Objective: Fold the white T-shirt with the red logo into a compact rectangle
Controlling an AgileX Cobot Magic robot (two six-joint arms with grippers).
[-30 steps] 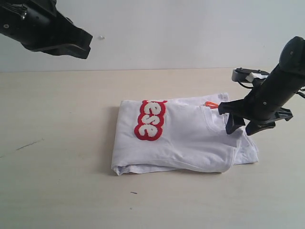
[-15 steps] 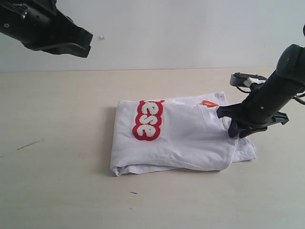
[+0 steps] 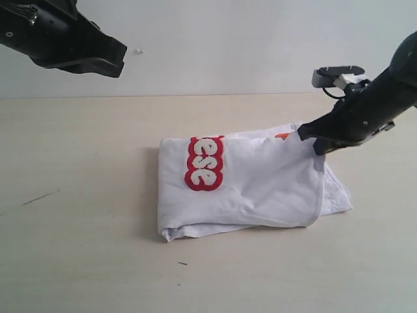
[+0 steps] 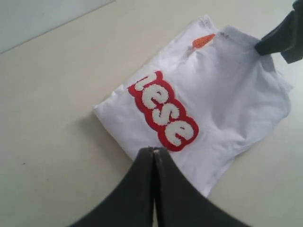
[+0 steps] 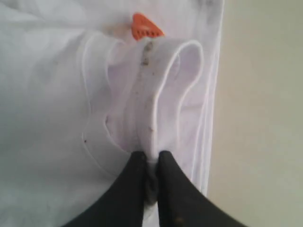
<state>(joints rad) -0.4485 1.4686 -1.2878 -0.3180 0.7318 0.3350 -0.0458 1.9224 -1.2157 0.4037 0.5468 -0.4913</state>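
Right claw [image 5: 150, 163] grips one white T-shirt [image 3: 260, 186] | one red logo [image 3: 203, 163], perhaps half-hidden

Right claw [image 3: 318, 145], T-shirt [image 3: 260, 186] edge — higher

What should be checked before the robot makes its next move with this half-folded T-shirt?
1. Hold of the right gripper on the white T-shirt: ok, a fold of cloth near the collar is pinched between its fingers.
2. Place of the left gripper: ok, shut, empty, raised off the shirt.
3. The red logo faces up: ok, though only part shows.
4. Compact rectangle: not ok, layers splay unevenly at the gripped end.
5. The orange neck tag tucked away: not ok, it shows.
6. How many layers are pinched: cannot tell.
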